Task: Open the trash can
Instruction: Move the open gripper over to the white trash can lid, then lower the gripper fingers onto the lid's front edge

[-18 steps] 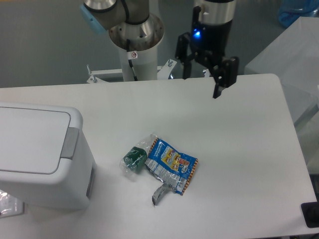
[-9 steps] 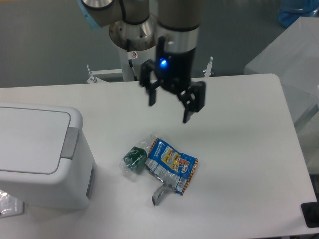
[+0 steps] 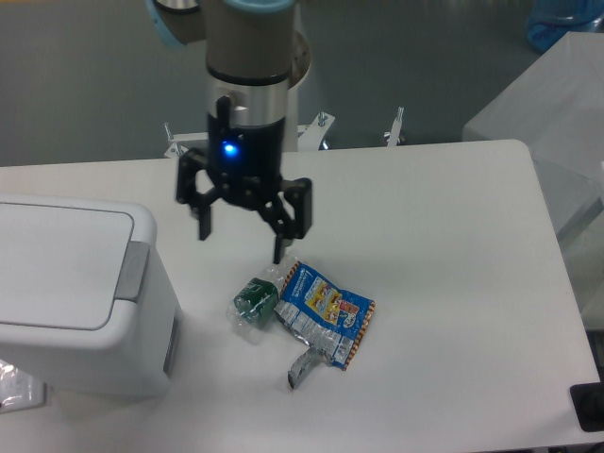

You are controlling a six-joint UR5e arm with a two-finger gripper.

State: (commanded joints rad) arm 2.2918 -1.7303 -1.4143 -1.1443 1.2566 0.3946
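The black two-finger gripper (image 3: 240, 236) hangs wide open and empty. The large white boxy plastic trash can (image 3: 80, 297), lid flat shut, sits to its left, grey push tab (image 3: 131, 272) facing the tool, presumably for pressing.

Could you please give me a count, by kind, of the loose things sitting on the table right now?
Trash can, white, lid shut: 1
Blue snack wrapper: 1
Green wrapper: 1
Clear plastic scrap at the lower left edge, partly cut off: 1
Total: 4
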